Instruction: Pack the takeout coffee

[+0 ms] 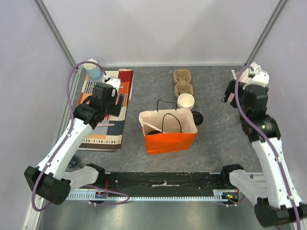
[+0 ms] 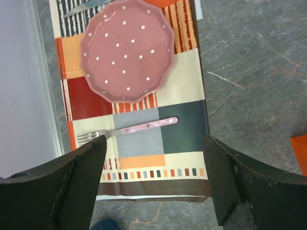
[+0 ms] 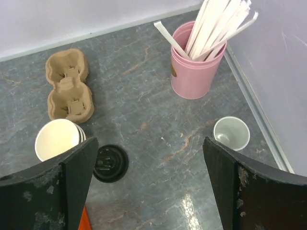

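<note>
Coffee, by my guess light, easily crushed paper best gripped round its waist, seems to sit low inside the bag at mid bench, only its dark top showing, the rest hidden, while left tool and right tool hang spread, empty.

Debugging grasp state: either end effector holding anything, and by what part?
Nothing held: left end effector and right end effector are both open and empty.
</note>
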